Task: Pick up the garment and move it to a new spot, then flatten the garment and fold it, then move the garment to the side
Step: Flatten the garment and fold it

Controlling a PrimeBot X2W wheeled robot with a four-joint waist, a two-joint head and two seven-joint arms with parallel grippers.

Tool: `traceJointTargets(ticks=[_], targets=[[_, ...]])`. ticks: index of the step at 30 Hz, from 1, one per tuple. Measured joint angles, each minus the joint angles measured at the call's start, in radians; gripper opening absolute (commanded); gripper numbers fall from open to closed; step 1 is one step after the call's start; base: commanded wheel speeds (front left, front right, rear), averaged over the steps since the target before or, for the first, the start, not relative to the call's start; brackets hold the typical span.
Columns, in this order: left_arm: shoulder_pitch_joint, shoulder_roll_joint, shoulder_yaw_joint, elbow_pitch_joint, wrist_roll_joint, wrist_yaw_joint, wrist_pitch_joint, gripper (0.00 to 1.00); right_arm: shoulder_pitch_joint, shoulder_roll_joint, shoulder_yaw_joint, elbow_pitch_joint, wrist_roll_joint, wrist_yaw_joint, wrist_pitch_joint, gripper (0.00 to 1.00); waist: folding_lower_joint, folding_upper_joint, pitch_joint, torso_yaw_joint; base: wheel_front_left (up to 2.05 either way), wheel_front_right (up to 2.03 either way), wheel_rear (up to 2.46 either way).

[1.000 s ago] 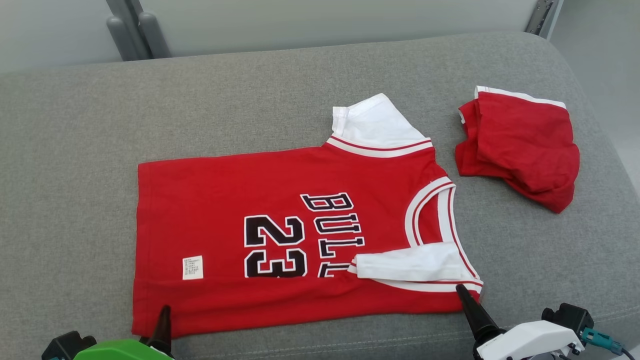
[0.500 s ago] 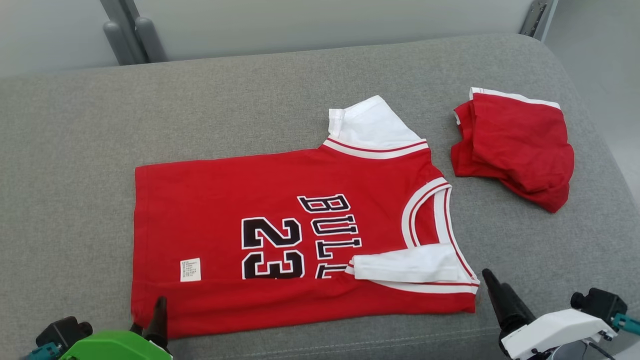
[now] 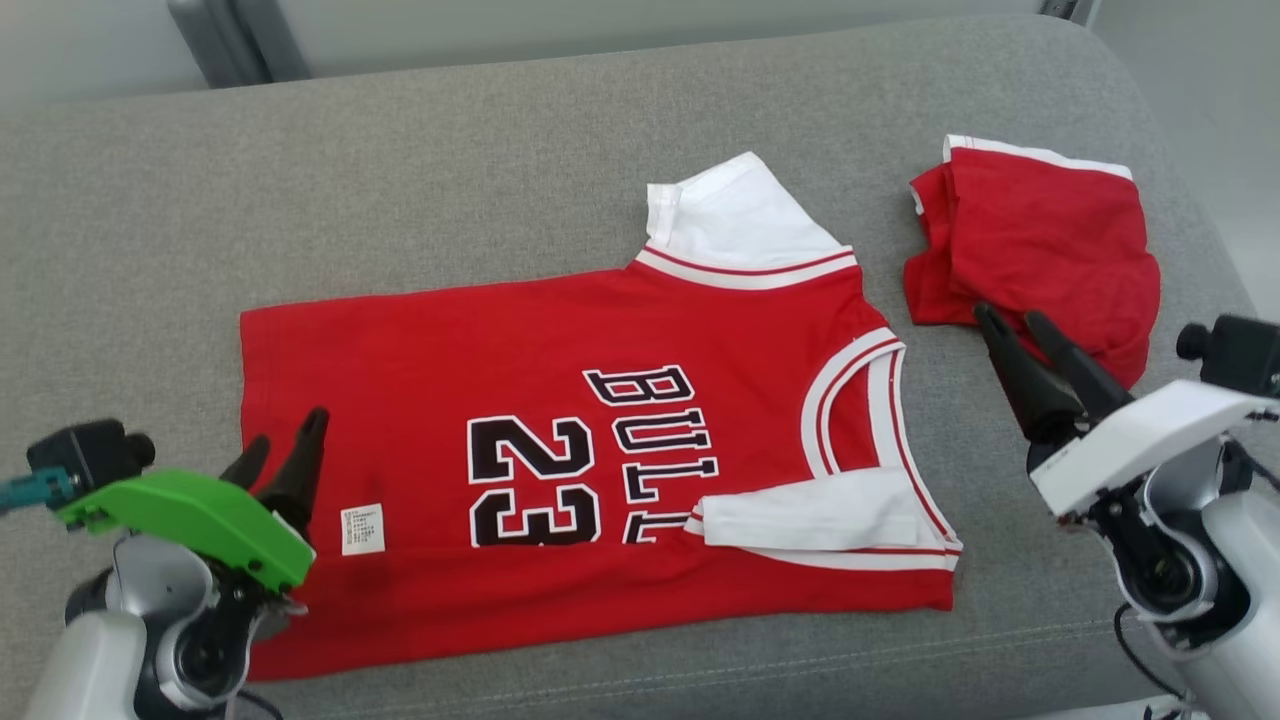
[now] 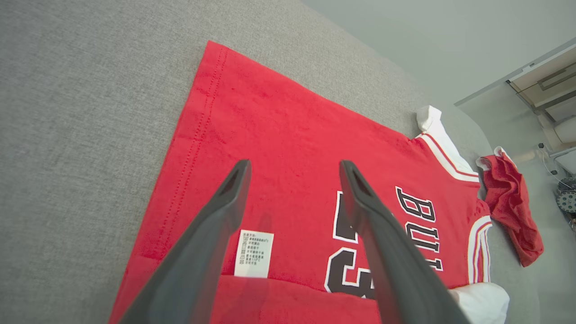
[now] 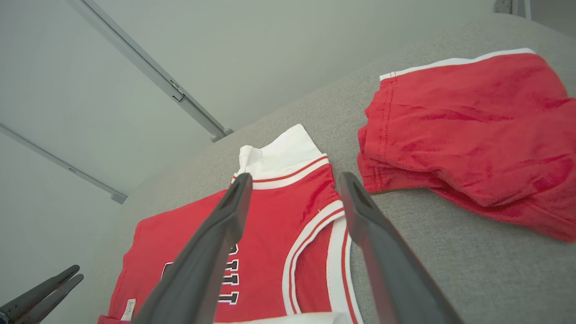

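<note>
The left gripper (image 3: 288,432) hung at 8 o'clock in the head view with its jaws apart and nothing in them, tips over the jersey (image 3: 560,400) hem. The right gripper (image 3: 1010,318) at 3 o'clock was the same deal, spread and empty, tips by the shorts (image 3: 1050,230). The jersey lay flat mid-couch, neck toward 3, near sleeve folded onto the front. It looked thin and floppy, so pinching the hem and shoulder corners seemed smartest. Grey couch (image 3: 400,170) underneath, pale wall (image 5: 135,36) at 12.

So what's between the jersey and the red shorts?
A narrow strip of bare grey cushion; the jersey and shorts lie apart. The head and right wrist views both show it.
</note>
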Motion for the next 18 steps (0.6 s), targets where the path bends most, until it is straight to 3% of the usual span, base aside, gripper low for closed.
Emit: traceJointTargets(ticks=[8,18], targets=[[-0.225,0.051,-0.003,0.007,-0.045,0.0,0.18,1.0,-0.221,-0.058,0.031,0.052,-0.026,-0.008,0.184,1.0,0.0,0.0,0.075,0.015,0.0,0.0,0.0],[-0.41,0.121,0.016,0.095,-0.1,-0.011,0.334,1.0,-0.473,-0.058,0.106,0.167,-0.112,-0.008,0.348,1.0,0.0,0.0,0.178,0.023,0.0,0.0,0.0]])
